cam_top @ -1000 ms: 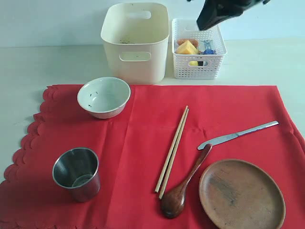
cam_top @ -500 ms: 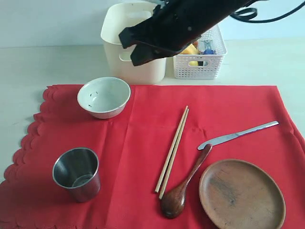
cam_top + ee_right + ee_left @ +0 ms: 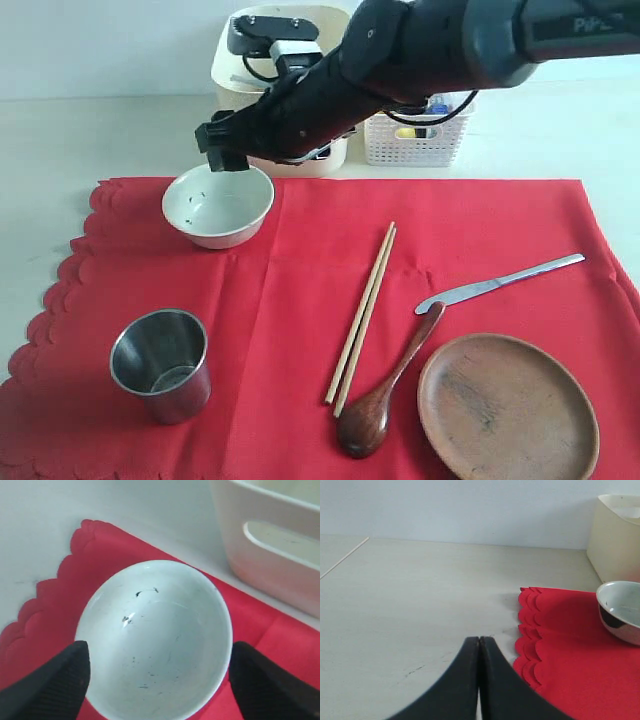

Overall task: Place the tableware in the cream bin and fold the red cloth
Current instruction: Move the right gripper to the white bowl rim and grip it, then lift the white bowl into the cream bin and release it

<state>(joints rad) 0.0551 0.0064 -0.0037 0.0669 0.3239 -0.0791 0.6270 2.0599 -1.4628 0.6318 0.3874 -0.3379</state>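
The right fingers (image 3: 55, 680) hang spread wide over the white bowl (image 3: 217, 203), which sits upper left on the red cloth (image 3: 300, 300), just before the cream bin (image 3: 265, 580). The left fingers (image 3: 465, 680) are pressed together above bare worktop (image 3: 410, 605).

The right hand (image 3: 224, 152) has swung over the speckled bowl (image 3: 217, 203) (jaws now spread).

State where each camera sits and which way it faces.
Exterior: raised, looking down over the red cloth toward the cream bin; right arm shows.
Left wrist: low, looking across the bare table; shut left gripper shows.
Right wrist: above the white speckled bowl, looking down; open right gripper shows.
Shared: both wrist views show bowl, cloth and bin.
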